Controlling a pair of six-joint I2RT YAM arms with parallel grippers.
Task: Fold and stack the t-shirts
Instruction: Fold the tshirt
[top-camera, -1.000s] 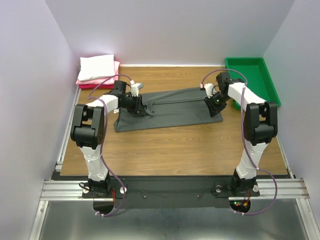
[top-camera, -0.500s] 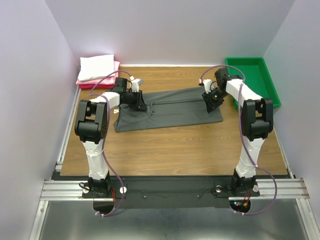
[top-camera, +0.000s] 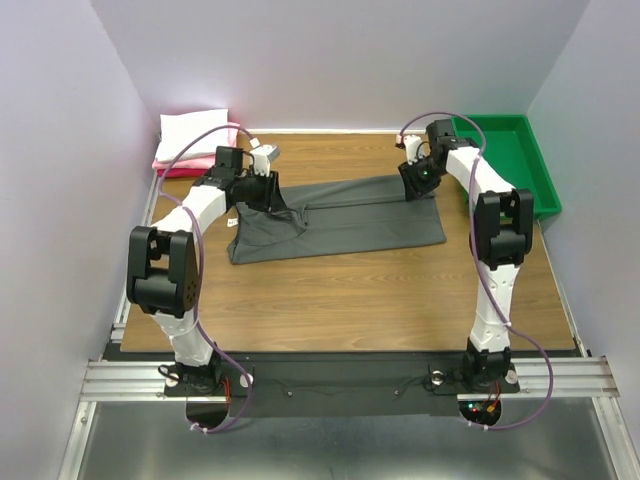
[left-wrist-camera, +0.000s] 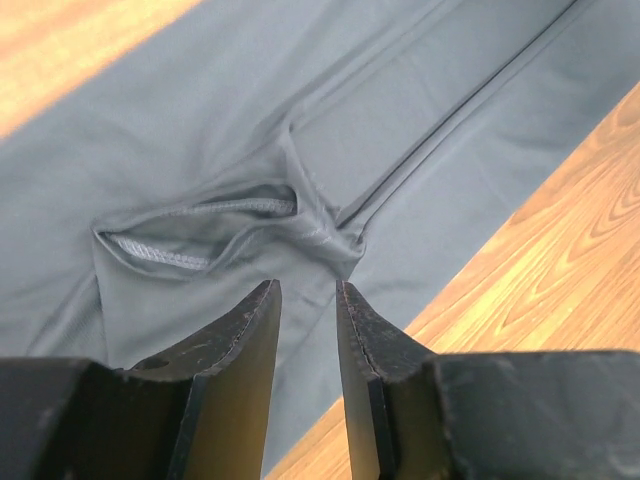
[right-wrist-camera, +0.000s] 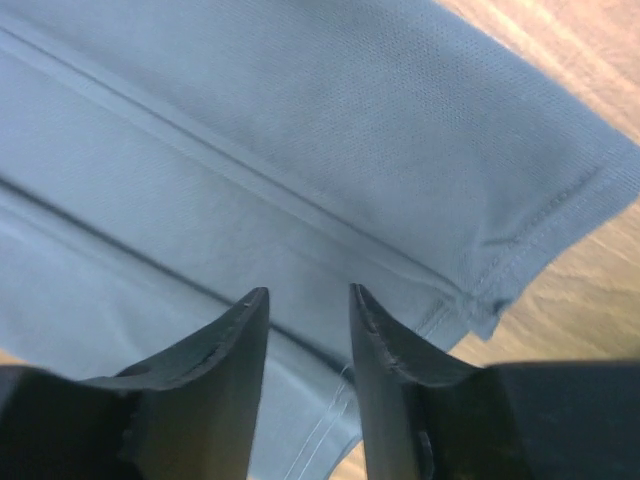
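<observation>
The t-shirt (top-camera: 340, 215) lies on the table (top-camera: 330, 290), folded shirts (top-camera: 195, 135) back-left, tray (top-camera: 520, 160) back-right.

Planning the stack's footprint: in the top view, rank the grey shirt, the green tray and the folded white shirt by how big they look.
1. grey shirt, spread across the table
2. green tray, somewhat smaller
3. white shirt, clearly smallest

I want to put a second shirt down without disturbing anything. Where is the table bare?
The table is bare in a wide strip between the grey shirt and its near edge. A narrower patch lies behind the shirt, between the folded stack and green tray. Crowded: the shirt's two ends, where the left gripper and right gripper hover.
</observation>
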